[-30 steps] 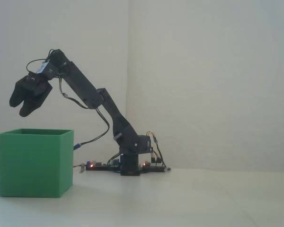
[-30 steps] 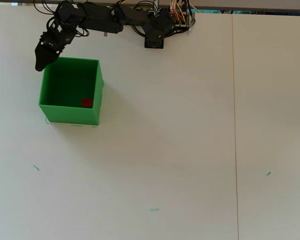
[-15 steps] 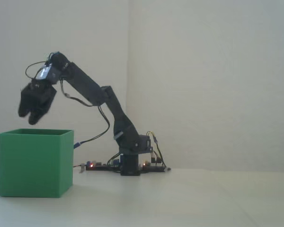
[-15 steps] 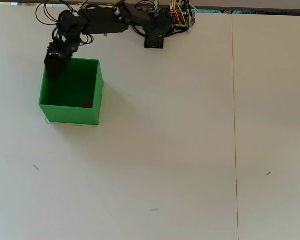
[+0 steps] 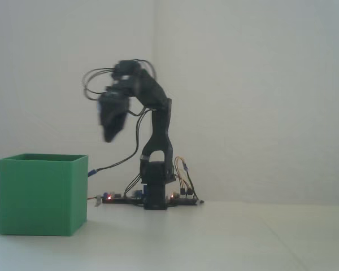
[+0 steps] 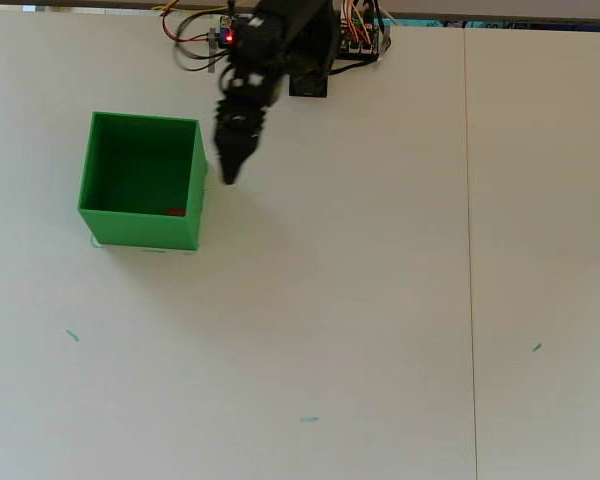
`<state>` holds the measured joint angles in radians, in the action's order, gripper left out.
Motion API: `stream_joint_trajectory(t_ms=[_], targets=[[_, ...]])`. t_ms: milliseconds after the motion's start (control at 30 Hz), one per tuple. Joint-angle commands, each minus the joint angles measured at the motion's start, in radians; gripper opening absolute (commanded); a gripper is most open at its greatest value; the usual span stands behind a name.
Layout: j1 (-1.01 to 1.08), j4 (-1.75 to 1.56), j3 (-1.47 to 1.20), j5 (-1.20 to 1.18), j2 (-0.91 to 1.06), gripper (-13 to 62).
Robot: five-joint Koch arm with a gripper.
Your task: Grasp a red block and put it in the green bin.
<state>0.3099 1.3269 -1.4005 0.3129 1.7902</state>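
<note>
Red block (image 6: pixel 175 211): we find it inside the green bin, on the floor against the near wall in the overhead view, toward the bin's right corner; only a thin red sliver shows.
Green bin (image 6: pixel 140 231): we see it standing upright on the table, open top; in the fixed view (image 5: pixel 42 195) it stands left of the arm base.
Gripper (image 6: pixel 230 175): we locate it outside the bin, just past its right wall in the overhead view, raised above the rim in the fixed view (image 5: pixel 110 137), tip pointing down. It carries nothing; how far the jaws are parted we cannot tell.
Arm base (image 5: pixel 154 195): behind the bin, to its right.
Table (image 6: pixel 380 300): white, carrying the bin.
</note>
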Motion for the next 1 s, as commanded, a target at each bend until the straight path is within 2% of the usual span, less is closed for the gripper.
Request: stream_joint_trajectory(t_ms=[0,200,467,633,967], targets=[[-0.069,-0.058,-0.025,-0.034,0.084,34.3],[-0.192,-0.072,-0.293,-0.064,0.253,34.4],[-0.218,-0.267,-0.719,-0.078,0.440,35.1],[-0.210,-0.459,-0.928,-0.074,0.466,33.8],[-0.232,-0.646,-1.114,-0.101,0.514,33.1]])
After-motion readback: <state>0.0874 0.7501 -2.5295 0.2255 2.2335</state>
